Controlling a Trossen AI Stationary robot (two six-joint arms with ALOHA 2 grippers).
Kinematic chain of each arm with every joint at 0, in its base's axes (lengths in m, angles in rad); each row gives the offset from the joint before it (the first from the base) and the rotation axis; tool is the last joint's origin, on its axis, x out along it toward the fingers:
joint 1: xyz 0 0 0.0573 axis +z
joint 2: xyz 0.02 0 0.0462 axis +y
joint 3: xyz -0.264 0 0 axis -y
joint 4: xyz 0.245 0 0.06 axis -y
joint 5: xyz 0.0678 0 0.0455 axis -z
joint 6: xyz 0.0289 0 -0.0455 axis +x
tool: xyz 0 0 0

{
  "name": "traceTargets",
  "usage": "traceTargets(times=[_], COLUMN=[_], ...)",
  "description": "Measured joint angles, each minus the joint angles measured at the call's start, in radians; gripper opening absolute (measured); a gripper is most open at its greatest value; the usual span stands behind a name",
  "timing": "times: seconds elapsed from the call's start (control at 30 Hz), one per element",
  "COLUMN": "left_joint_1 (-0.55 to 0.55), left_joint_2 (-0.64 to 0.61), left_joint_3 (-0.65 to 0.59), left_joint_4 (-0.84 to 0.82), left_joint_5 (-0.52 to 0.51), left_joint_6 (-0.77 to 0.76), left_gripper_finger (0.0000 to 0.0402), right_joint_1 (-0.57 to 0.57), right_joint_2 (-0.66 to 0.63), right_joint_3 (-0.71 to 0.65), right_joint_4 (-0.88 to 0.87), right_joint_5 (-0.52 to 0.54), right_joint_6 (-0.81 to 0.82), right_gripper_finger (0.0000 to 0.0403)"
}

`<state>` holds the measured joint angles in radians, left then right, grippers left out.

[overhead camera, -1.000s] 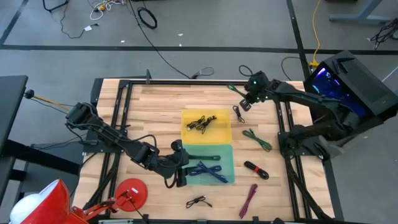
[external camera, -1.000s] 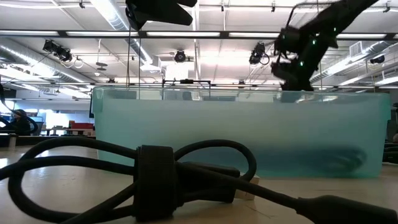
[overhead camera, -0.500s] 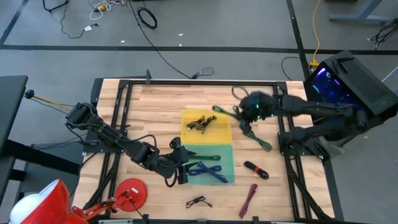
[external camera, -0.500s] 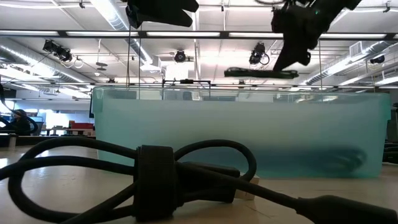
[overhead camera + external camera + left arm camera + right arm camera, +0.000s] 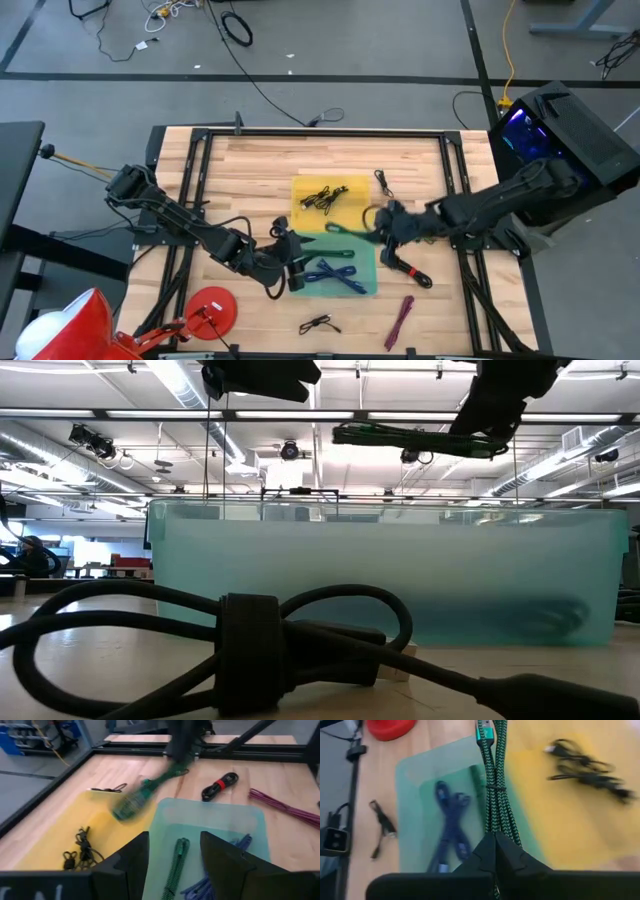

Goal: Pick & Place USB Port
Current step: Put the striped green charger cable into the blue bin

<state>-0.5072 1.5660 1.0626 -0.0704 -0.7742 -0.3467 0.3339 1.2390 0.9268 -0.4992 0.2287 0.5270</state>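
Observation:
My right gripper (image 5: 383, 222) hangs above the far right corner of the green tray (image 5: 362, 285) and is shut on a green braided USB cable (image 5: 345, 229). That cable's plug end (image 5: 483, 729) points out over the tray. In the tray lie a blue cable (image 5: 330, 274) and another green cable (image 5: 477, 780). The yellow tray (image 5: 358, 190) behind it holds black cables (image 5: 322, 197). My left gripper (image 5: 293, 268) waits open at the green tray's left edge. My right gripper pinches the bundled green cable between its two shut fingers at one end of the bundle (image 5: 495, 820). The fingers lie along the cable. In the low view the cable (image 5: 420, 440) sticks out nearly level from the gripper, lifted clear above the tray.
On the wood to the right of the trays lie a black cable with a red tie (image 5: 411, 272), a purple cable (image 5: 400, 320) and a thin black cable (image 5: 383, 182). Another black cable (image 5: 318, 323) lies at the near edge. A red object (image 5: 210, 308) sits near left.
My right gripper has travelled from near the table's far edge toward the near side and left, ending over the green tray's far right corner. It has carried the green cable along, lifted clear, and the cable's free end now points over the tray.

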Motion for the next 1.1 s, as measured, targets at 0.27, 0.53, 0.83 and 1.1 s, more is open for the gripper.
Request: traceTargets(times=[0.27, 0.53, 0.83, 1.1], left_joint_1=[0.0, 0.0, 0.0, 0.0], left_joint_2=[0.0, 0.0, 0.0, 0.0], left_joint_3=[0.0, 0.0, 0.0, 0.0], left_joint_4=[0.0, 0.0, 0.0, 0.0], left_joint_5=[-0.073, -0.087, -0.087, -0.086], left_joint_6=[0.019, 0.029, 0.029, 0.028], left_gripper_finger=[0.0181, 0.0181, 0.0181, 0.0181], right_joint_1=[0.143, 0.184, 0.18, 0.13], right_joint_2=[0.213, 0.26, 0.26, 0.214], right_joint_3=[0.0, 0.0, 0.0, 0.001], right_joint_4=[0.242, 0.279, 0.282, 0.175], right_joint_5=[-0.023, -0.042, 0.025, 0.074], right_joint_6=[0.045, 0.078, 0.014, -0.002], right_gripper_finger=[0.0, 0.0002, 0.0054, 0.0132])
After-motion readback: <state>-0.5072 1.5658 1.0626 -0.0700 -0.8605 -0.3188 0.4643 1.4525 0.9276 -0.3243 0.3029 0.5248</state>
